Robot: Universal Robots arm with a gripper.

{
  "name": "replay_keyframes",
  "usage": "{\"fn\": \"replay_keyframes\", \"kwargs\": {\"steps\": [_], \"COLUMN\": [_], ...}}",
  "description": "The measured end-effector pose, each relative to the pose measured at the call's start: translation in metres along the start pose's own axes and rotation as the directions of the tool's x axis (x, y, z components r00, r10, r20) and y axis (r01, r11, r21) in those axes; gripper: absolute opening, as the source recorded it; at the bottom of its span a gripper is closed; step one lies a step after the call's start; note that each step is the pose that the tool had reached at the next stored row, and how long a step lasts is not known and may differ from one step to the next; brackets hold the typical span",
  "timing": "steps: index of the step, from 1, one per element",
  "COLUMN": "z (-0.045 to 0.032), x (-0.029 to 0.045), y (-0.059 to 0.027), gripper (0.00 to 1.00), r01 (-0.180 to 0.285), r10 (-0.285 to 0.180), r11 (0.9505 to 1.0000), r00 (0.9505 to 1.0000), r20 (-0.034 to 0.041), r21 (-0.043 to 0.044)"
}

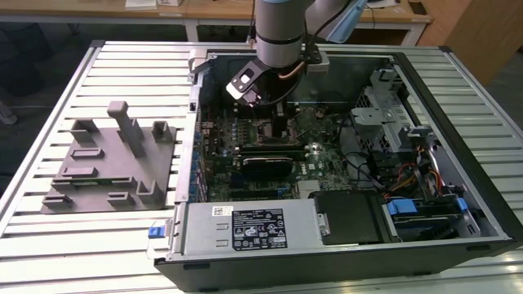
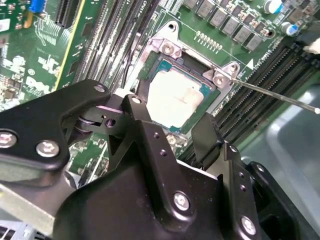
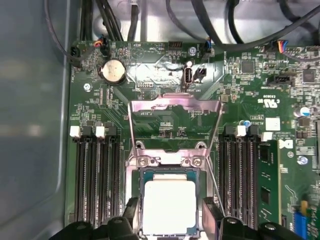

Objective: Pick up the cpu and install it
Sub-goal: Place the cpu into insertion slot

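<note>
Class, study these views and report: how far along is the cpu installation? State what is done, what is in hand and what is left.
Done: the cpu lies square within the motherboard socket. In hand: the pincer straddles it closely; whether it grips is unclear. Left: the socket's hinged metal plate stands flipped open, not yet closed over the cpu.

Bright even light, white glare on cpu [image 3: 169, 207], soft shadows inside case [image 1: 343, 269]
</note>
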State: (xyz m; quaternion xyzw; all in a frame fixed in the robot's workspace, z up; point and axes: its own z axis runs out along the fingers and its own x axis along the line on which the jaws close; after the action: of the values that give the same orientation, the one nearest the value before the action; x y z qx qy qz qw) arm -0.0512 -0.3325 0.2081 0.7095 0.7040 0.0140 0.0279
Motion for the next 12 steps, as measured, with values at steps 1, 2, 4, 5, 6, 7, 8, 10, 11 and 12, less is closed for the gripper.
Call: {"fn": "replay_keyframes", "kwargs": {"steps": [1, 2, 4, 5, 6, 7, 8, 10, 11, 12], "z": [-0.0013, -0.0014, -0.0015, -0.0016, -0.0017, -0.0017, -0.0018, -0.002, -0.0021, -0.0022], "x": [0.0, 0.0, 0.0, 0.0, 0.0, 0.0, 0.0, 0.0, 0.0, 0.0], "y": [0.0001, 0.0001, 0.0001, 0.0001, 0.0001, 0.0001, 0.0001, 0.0001, 0.0001, 0.0002], "gripper": [0.61, 0.61, 0.61, 0.61, 0.61, 0.61, 0.6, 0.53, 0.53, 0.47], "r01": [0.0, 0.0, 0.0, 0.0, 0.0, 0.0, 0.0, 0.0, 0.0, 0.0], "r10": [0.0, 0.0, 0.0, 0.0, 0.0, 0.0, 0.0, 0.0, 0.0, 0.0], "r11": [1.0, 1.0, 1.0, 1.0, 1.0, 1.0, 1.0, 1.0, 1.0, 1.0], "r00": [1.0, 1.0, 1.0, 1.0, 1.0, 1.0, 1.0, 1.0, 1.0, 1.0], "r20": [0.0, -0.0001, -0.0002, -0.0001, -0.0001, -0.0001, -0.0001, -0.0001, -0.0001, -0.0001], "r21": [0.0001, 0.0, -0.0002, -0.0001, 0.0, 0.0, 0.0, 0.0, 0.0, 0.0]}}
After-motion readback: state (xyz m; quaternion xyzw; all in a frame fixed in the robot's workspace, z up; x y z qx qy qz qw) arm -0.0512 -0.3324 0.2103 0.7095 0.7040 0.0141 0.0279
